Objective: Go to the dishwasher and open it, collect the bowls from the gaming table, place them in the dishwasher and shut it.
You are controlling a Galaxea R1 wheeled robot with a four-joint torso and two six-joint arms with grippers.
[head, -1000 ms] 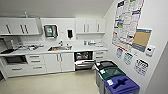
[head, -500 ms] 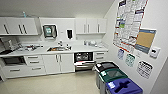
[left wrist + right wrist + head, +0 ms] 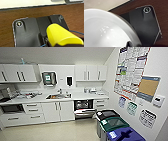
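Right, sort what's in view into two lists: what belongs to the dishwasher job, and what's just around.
Belongs to the job:
- dishwasher, door open, under the counter
- white bowl, close up in the right wrist view
- yellow bowl, close up in the left wrist view

Just around:
- sink
- three bins by the right wall
- wall posters
- white cabinets

Room: kitchenette with white cabinets (image 3: pixel 56 111) above and below a white tabletop (image 3: pixel 82 96).
Sink (image 3: pixel 58 96): set in the tabletop, near its middle.
Dishwasher (image 3: pixel 83 108): under the tabletop, door partly lowered, dark interior visible.
Bins (image 3: pixel 112 124): row along the right wall, beneath posters (image 3: pixel 130 69).
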